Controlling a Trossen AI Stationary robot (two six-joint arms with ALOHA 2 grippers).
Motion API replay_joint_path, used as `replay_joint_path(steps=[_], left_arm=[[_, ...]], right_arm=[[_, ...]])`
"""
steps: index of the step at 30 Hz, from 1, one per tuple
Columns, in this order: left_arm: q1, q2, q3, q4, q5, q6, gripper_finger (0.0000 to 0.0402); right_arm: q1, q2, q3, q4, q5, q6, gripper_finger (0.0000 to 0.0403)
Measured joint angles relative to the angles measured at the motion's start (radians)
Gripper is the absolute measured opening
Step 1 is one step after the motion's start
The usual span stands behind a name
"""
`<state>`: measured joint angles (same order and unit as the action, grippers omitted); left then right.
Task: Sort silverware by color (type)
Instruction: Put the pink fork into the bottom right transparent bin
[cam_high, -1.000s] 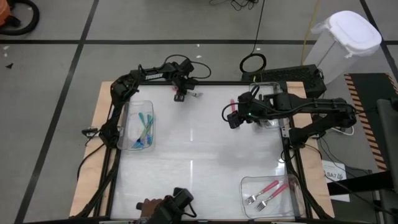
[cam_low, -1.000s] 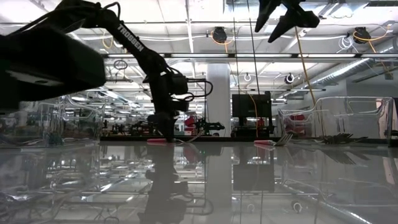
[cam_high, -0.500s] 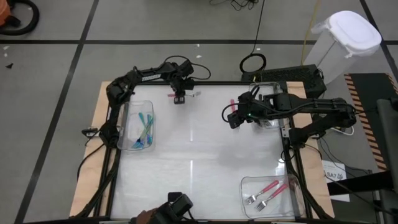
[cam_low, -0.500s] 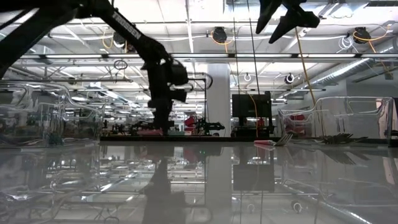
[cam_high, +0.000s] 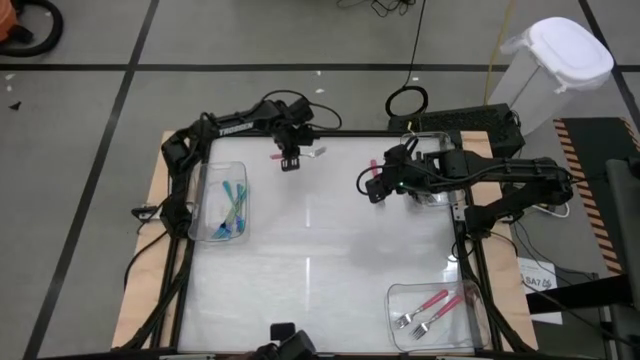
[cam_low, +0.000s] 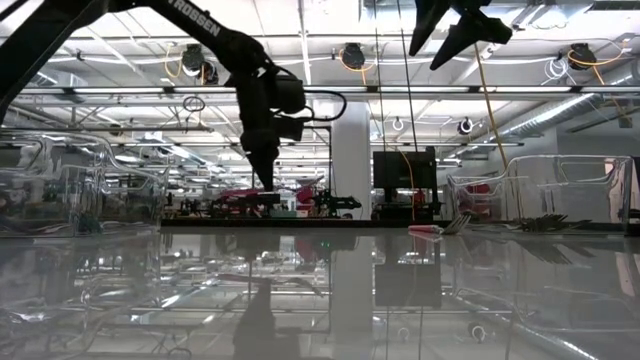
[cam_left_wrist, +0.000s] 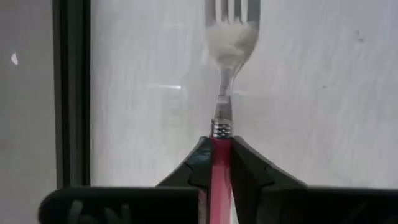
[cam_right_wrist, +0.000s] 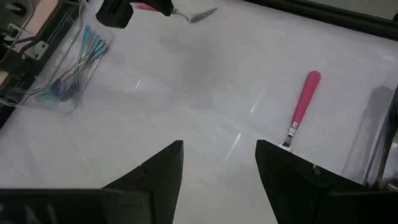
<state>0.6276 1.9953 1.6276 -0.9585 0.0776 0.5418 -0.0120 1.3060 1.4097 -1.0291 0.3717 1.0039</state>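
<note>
Pink-handled fork (cam_left_wrist: 221, 155), gripped by left end effector (cam_left_wrist: 221, 163)
Lifted off counter (cam_high: 320, 250) at far edge; right end effector (cam_right_wrist: 217, 163) wide, empty, above another pink fork (cam_right_wrist: 302, 106).

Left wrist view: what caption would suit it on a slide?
Left claw shut on a pink-handled fork, tines pointing away over the white table.
</note>
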Motion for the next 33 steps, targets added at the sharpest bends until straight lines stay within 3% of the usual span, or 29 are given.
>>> replay_joint_path(steps=[3, 16, 25, 33], left_arm=[[-0.012, -0.001, 0.0, 0.01, 0.0, 0.003, 0.0], [-0.019, -0.001, 0.0, -0.011, 0.0, -0.005, 0.0002], [0.018, 0.011, 0.003, 0.047, 0.001, -0.129, 0.0], [0.069, 0.084, 0.002, 0.019, 0.001, -0.206, 0.0052]], right_arm=[[0.0, 0.0, 0.0, 0.001, 0.022, 0.004, 0.0199], [0.0, 0.0, 0.0, 0.016, 0.024, 0.005, 0.0199], [0.021, 0.0, 0.0, 0.016, 0.019, 0.013, 0.0199], [0.034, 0.0, 0.0, 0.005, 0.019, 0.013, 0.0199]])
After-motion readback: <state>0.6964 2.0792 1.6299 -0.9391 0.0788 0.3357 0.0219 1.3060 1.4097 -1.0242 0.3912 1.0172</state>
